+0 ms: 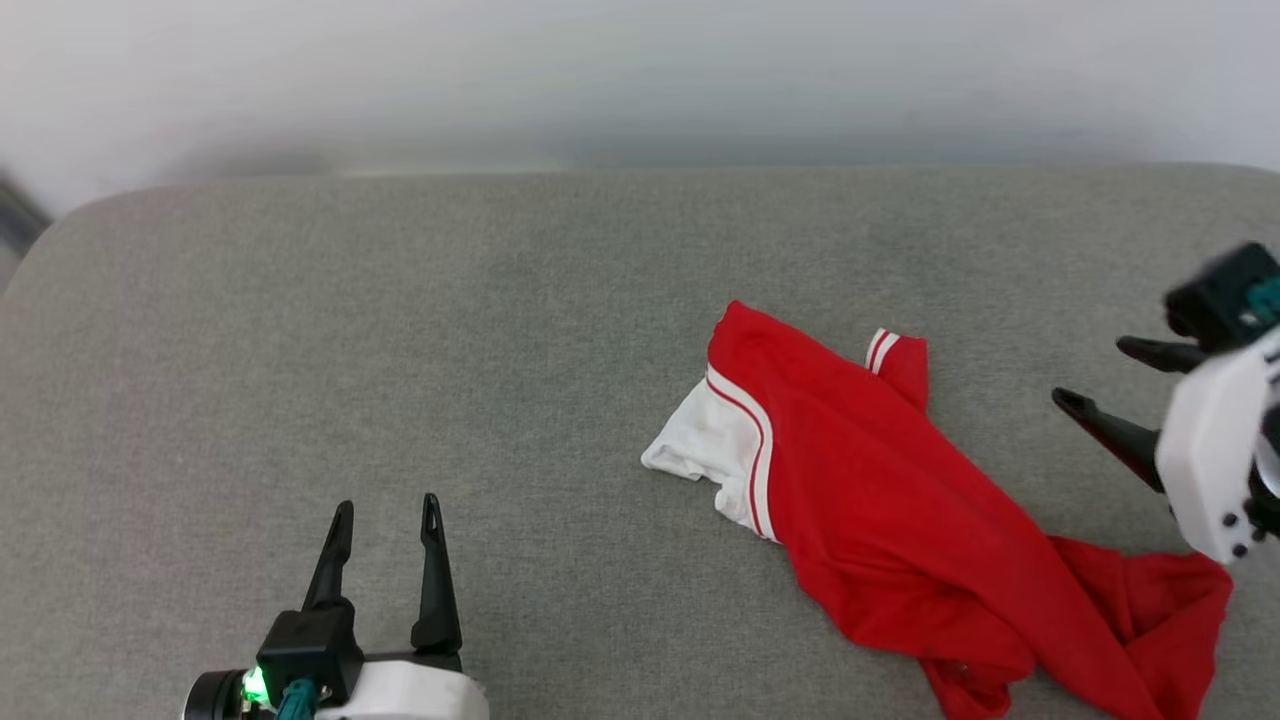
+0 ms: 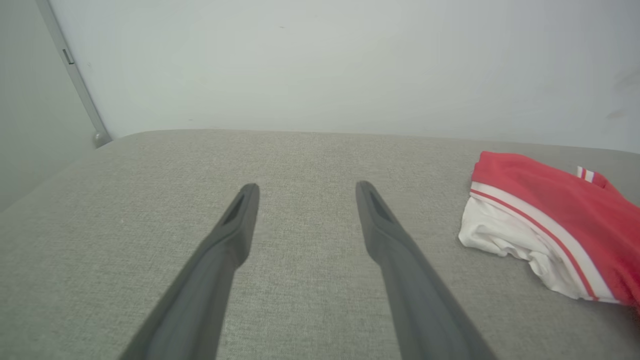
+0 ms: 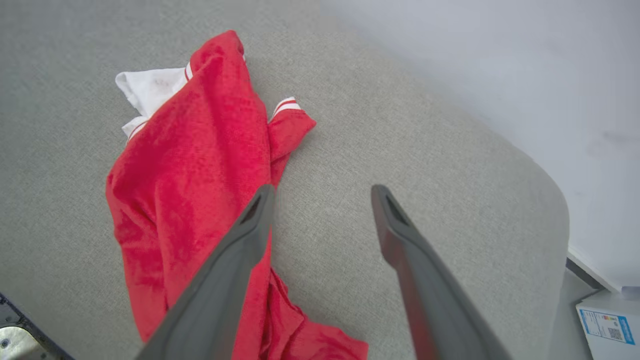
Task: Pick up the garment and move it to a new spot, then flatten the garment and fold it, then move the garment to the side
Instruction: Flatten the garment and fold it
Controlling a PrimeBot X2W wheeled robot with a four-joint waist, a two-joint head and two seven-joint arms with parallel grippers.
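Note:
The garment [image 1: 900, 490] is a red jersey with a white sleeve and red-and-white striped trim, lying crumpled on the right half of the grey cushioned surface [image 1: 400, 330]. It also shows at the right edge of the left wrist view, garment [image 2: 550, 210], and in the right wrist view, garment [image 3: 200, 165]. My right gripper [image 1: 1095, 375] hovers open at the far right, above and beside the garment's lower part, holding nothing; its fingers [image 3: 240, 250] are spread wide. My left gripper [image 1: 388, 520] stands open at the lower left, well apart from the garment.
A pale wall [image 1: 640, 80] runs behind the grey surface. The surface's rounded right edge [image 3: 555, 210] drops to a floor where a white box [image 3: 610, 325] with a label stands. A metal rail [image 2: 75, 80] leans at the far left.

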